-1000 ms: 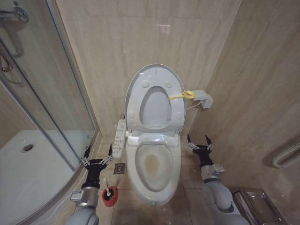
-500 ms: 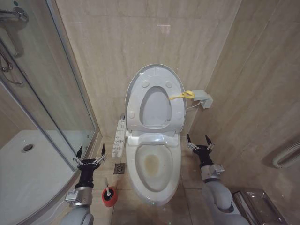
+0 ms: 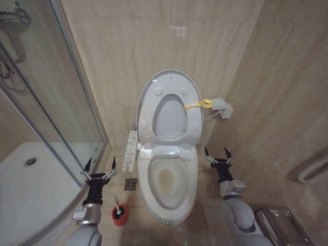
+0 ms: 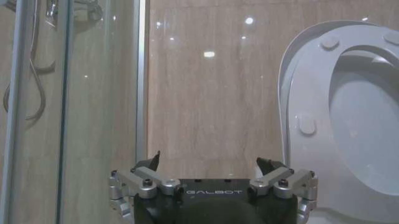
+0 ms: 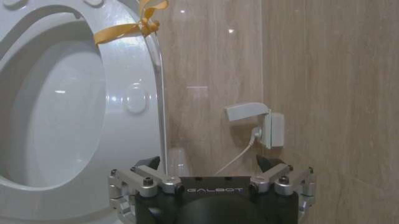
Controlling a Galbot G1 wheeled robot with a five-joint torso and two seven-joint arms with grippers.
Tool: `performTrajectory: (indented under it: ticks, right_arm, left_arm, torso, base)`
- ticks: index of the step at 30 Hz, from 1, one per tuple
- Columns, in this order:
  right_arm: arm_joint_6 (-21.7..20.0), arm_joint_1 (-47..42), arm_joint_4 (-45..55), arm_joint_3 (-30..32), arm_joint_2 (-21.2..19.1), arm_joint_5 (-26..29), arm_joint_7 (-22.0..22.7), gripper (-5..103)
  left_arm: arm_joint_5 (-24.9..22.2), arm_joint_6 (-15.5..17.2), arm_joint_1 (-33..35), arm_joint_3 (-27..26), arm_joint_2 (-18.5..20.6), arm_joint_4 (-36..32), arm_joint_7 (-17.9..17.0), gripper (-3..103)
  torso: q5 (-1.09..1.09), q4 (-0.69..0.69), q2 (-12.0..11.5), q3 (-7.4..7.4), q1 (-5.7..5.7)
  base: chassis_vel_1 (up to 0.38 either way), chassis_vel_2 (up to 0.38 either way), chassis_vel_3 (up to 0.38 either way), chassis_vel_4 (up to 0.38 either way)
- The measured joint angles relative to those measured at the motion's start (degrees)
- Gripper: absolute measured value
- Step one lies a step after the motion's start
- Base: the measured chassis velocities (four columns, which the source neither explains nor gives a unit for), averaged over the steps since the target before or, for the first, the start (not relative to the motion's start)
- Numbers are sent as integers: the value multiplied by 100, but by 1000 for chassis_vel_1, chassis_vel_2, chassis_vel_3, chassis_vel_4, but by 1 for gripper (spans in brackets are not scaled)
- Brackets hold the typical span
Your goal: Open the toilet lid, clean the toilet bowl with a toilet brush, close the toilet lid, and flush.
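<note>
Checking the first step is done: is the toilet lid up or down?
Up. The glossy white oval toilet lid stands against the wall, seat ring raised with it, leaving the white ceramic bowl exposed.

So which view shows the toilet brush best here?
The head view: the toilet brush stands in its red holder cup on the floor, between the open left gripper and the toilet bowl. Both wrist views face the raised toilet lid and wall instead.

Left pincer (image 4: 209,163) faced the wall.
Jaws stood apart, empty; toilet lid (image 4: 299,112) was raised beside glass shower door (image 4: 74,112).
</note>
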Motion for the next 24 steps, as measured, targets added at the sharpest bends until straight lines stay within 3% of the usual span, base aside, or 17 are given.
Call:
performTrajectory:
  ticks: [24]
  right_arm:
    - [0,0,0,0,0,0,0,100]
  left_arm:
    - [0,0,0,3,0,1,2,100]
  torso:
    - [0,0,0,0,0]
  base:
    - [0,0,0,0]
